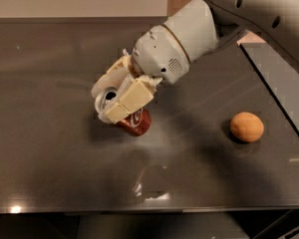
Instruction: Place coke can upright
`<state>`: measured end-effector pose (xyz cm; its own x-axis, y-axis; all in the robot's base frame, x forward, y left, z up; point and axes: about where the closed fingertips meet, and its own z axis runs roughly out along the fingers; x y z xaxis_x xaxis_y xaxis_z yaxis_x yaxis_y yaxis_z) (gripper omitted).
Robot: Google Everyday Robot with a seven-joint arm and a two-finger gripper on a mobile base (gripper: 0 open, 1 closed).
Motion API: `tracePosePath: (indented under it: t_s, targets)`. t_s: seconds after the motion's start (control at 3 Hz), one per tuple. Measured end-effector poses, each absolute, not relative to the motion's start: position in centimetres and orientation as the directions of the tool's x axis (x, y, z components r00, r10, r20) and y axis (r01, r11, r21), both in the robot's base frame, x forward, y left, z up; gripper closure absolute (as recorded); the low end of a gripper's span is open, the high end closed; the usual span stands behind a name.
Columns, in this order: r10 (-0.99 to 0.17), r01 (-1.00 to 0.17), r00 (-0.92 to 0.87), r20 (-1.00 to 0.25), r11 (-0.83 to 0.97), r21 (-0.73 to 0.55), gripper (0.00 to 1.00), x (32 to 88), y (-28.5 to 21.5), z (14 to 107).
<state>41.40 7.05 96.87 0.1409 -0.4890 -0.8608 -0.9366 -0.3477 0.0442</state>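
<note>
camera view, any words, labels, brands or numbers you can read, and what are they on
coke can: a bit of white script shows on the red side, but it is partly hidden by the fingers and too blurred to read as a word.
gripper, closed around the can's silver-topped end just over the table: no text.
orange: no text.
Nothing in this view can be quoted as readable text.
</note>
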Motion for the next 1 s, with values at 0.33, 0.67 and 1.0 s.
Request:
tracePosePath:
  t_s: [0.33, 0.67, 1.0]
  targets:
    - [-0.423, -0.945, 0.099, -0.901, -0.324, 0.048, 1.0, 42.3, 7.7, 96.3]
    - [-0.367, -0.958, 0.017, -0.93, -0.272, 0.09, 1.0, 43.5, 8.3, 95.6]
    - [-0.316, -0.963, -0.058, -0.947, -0.233, 0.137, 1.0, 44.5, 8.6, 94.7]
